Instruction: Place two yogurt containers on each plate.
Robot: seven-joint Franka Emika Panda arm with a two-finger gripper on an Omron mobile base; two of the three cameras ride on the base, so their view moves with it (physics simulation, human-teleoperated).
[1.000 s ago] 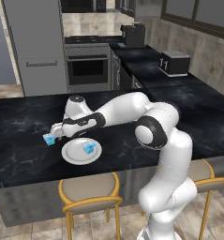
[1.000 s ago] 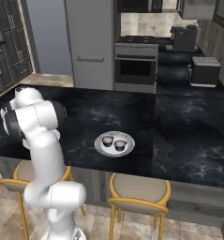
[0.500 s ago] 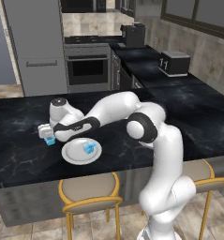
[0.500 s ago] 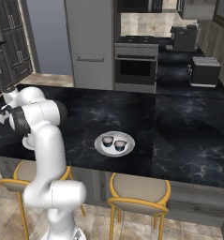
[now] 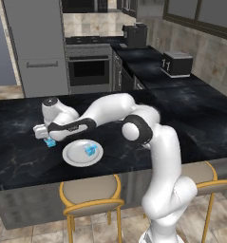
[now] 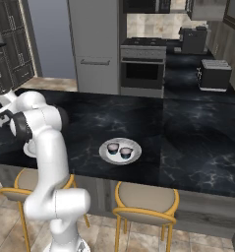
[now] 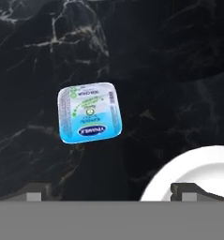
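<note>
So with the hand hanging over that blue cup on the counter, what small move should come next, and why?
Probably shift a little toward the cup to line up, then lower so the open gripper straddles the blue yogurt cup, then close. That cup sits on the black counter just off the near plate, which holds only one blue cup. The other plate already has two dark cups.

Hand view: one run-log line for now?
gripper: open, above counter | light blue squarish yogurt cup: on black marble counter, beside round white plate
</note>
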